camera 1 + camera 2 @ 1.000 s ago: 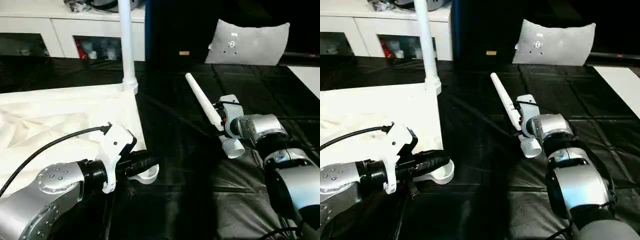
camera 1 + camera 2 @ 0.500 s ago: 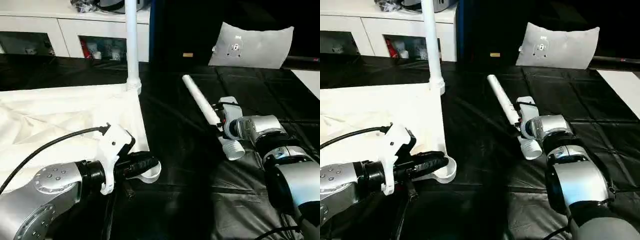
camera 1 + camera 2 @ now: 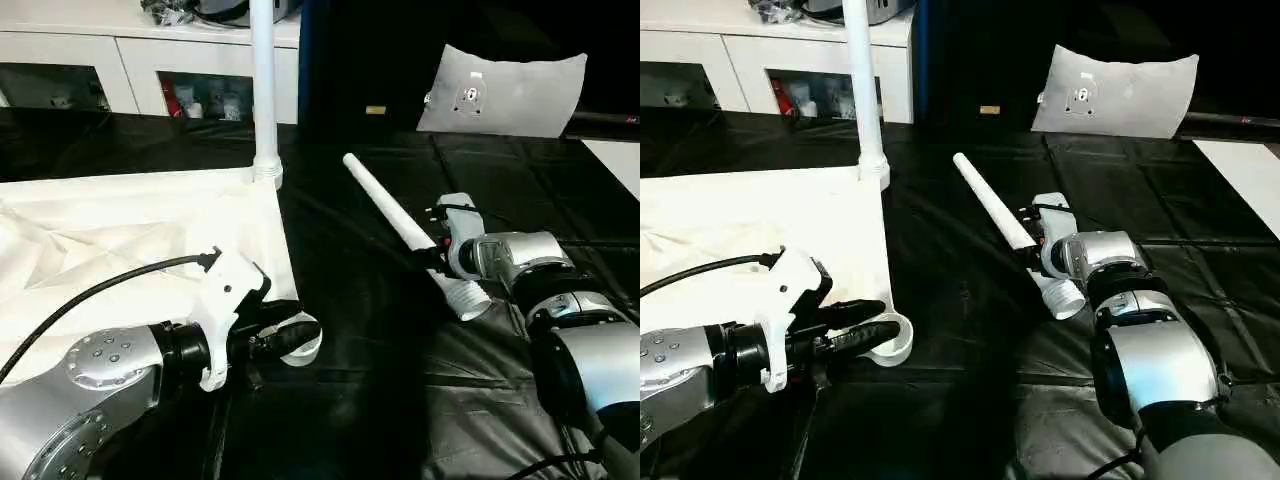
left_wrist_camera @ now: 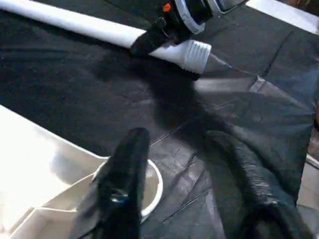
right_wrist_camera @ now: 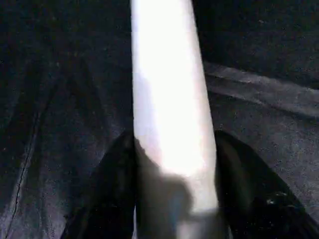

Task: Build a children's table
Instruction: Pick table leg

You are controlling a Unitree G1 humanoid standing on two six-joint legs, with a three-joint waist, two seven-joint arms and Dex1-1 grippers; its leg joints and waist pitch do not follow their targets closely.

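Left gripper is hovering at the near right corner of the white tabletop, which is lying upside down on the left side of the black workbench. Its jaws are standing apart: in the left wrist view one finger is reaching over the round corner socket, the other is over the black mat just beside it. Nothing is being held.

Right gripper is sitting toward the middle of the workbench, jaws closed around a loose table leg; in the right wrist view the fingers are pressing against both sides of the white tube. The leg's threaded end is pointing at the near right, the tapered tip at the far left, apparently raised off the mat.

At the tabletop's far right corner, another leg is standing upright in its socket.

Beyond the far edge, a white cabinet and a grey cushion are sitting.
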